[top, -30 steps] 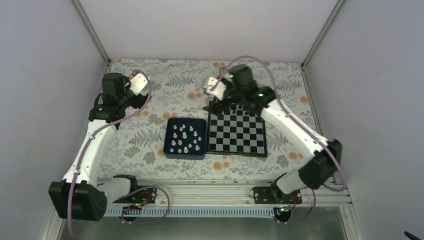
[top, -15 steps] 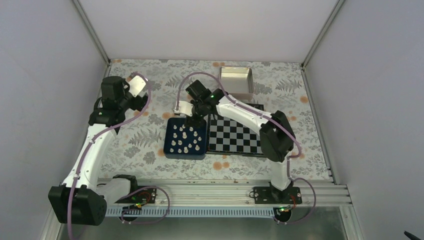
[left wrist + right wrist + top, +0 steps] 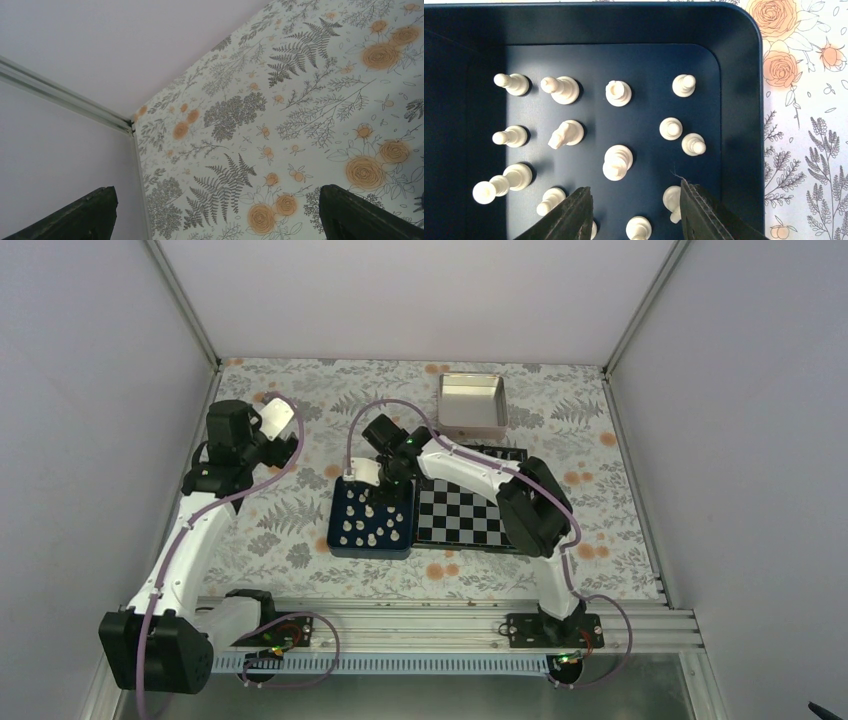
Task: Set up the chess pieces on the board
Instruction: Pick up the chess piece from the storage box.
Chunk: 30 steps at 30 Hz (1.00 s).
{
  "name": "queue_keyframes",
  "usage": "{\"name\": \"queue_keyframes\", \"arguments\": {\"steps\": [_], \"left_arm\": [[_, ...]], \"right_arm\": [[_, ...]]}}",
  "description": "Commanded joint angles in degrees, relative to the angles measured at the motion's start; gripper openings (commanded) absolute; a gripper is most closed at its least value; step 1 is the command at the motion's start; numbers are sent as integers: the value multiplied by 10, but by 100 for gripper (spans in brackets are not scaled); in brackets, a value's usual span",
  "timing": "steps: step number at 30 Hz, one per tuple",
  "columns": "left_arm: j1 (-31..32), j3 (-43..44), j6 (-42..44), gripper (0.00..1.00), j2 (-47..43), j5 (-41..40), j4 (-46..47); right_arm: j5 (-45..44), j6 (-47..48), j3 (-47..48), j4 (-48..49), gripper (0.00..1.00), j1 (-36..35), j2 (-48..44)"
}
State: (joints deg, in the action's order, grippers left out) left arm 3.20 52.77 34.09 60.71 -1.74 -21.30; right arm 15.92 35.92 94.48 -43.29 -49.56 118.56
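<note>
Looking from the near edge, we find the chess pieces standing in the dark blue tray, just left of the board. Our right fingers hang apart over the tray, one piece between them untouched, the tray walls close around. Farther left, our left fingers gape wide above the flowered bench. A silver tin sits beyond the board.
</note>
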Motion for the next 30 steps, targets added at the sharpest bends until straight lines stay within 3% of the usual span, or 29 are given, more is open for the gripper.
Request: {"name": "queue_keyframes", "arguments": {"steps": [1,22,30], "left_arm": [[-4,-9,-2,100,-11,2,22],[-17,-32,13,100,-25,16,22],[-22,-29,20,100,-25,36,9]], "right_arm": [[9,-7,12,7,47,-11,18],[2,-6,69,-9,47,-19,77],[3,-3,71,-24,34,-21,81]]}}
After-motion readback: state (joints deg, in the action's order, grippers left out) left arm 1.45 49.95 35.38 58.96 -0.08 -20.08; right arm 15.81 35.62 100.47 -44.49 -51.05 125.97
